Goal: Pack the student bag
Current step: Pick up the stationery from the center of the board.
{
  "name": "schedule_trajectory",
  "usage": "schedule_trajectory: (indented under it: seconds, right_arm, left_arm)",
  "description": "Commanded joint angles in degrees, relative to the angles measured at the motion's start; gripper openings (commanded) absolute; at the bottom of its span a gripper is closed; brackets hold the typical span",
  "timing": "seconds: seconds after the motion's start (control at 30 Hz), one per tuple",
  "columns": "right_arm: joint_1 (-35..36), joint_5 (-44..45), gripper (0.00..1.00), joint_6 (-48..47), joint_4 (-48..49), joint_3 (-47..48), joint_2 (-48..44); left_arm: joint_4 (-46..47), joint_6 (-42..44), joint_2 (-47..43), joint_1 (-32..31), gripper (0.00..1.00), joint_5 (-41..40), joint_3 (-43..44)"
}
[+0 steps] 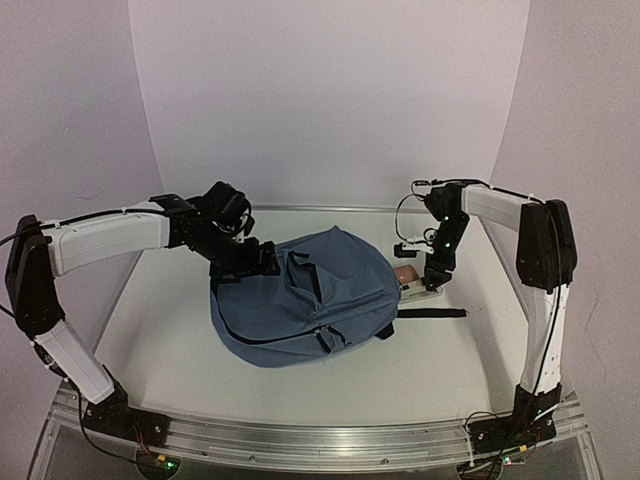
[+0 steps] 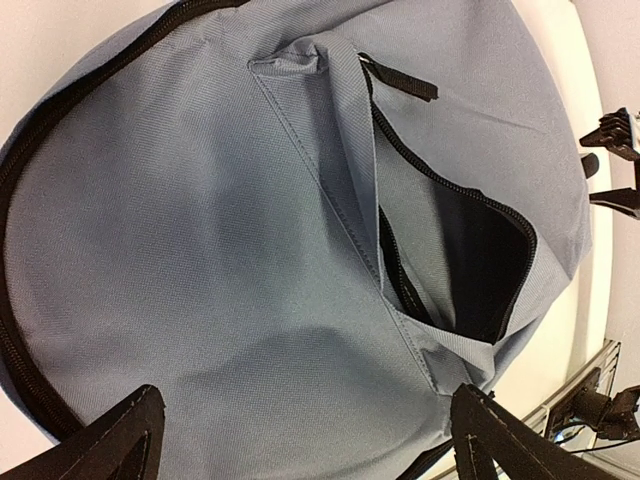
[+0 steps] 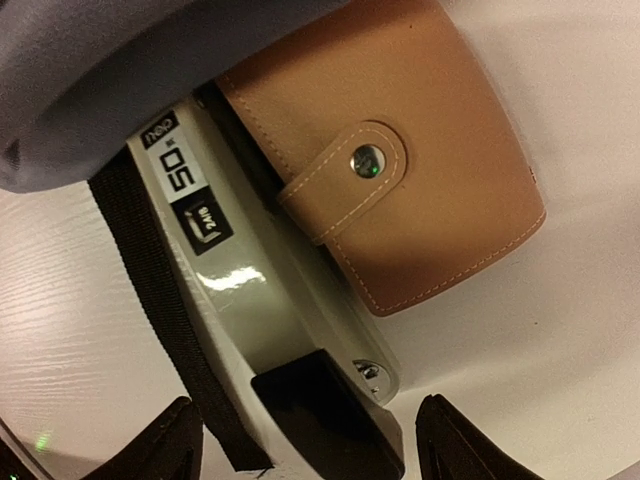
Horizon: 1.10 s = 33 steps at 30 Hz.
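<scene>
While the student bag (image 1: pixel 300 300) lies flat in the middle of the table (image 1: pixel 160 340), between the two arms, the packing looks to me only at its beginning: the front pocket (image 2: pixel 470 260) is unzipped and gapes on a dark lining, but a wallet (image 3: pixel 440 130) and a stapler (image 3: pixel 250 290) lie outside, just beside the bag's right edge (if something is already inside, the pictures do not tell). The bag is soft slate-blue woven cloth, dome-shaped, with dark zippers and a flat black strap (image 3: pixel 160 300). The wallet is smooth tan leather with pale stitching and a metal snap; the stapler is glossy cream plastic, long and hard. The left gripper (image 2: pixel 310 450) hovers spread wide over the cloth, holding nothing. The right gripper (image 3: pixel 310 450) stands with jaws apart on both sides of the stapler's black end, not pinching it.
</scene>
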Motion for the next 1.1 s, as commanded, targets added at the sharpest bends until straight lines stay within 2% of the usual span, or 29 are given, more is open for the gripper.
schedule_trajectory:
  seconds: [0.0, 0.33, 0.5, 0.67, 0.8, 0.93, 1.07]
  right_arm:
    - [-0.2, 3.1, 0.72, -3.3, 4.1, -2.1, 1.2]
    - [-0.2, 3.8, 0.73, -5.8, 8.8, -6.6, 3.3]
    - [-0.3, 4.2, 0.67, -6.8, 10.4, -9.4, 3.3]
    - [-1.4, 5.0, 0.42, -6.2, 11.3, -11.0, 2.8]
    - [-4.3, 5.0, 0.26, -5.4, 11.2, -11.3, 0.9]
    - [-7.4, 3.2, 0.16, -5.3, 10.2, -11.7, -3.5]
    - [-8.3, -0.2, 0.1, -4.8, 4.8, -10.4, -9.1]
  left_arm:
    - [-1.5, -0.6, -0.9, 0.2, 1.0, -2.1, 2.5]
    - [-3.6, -1.0, -0.7, 0.2, 1.0, -2.7, 4.0]
    - [-4.5, -0.7, 0.0, 0.2, 1.0, -2.8, 5.3]
    - [-5.5, -0.1, 1.2, 0.2, 1.0, -3.0, 6.9]
    - [-5.5, 0.0, 1.8, 0.2, 1.0, -3.0, 7.8]
    - [-5.3, 0.0, 3.4, 0.3, 1.0, -2.3, 9.1]
    - [-4.6, -0.4, 4.2, 0.8, 1.0, -1.3, 10.0]
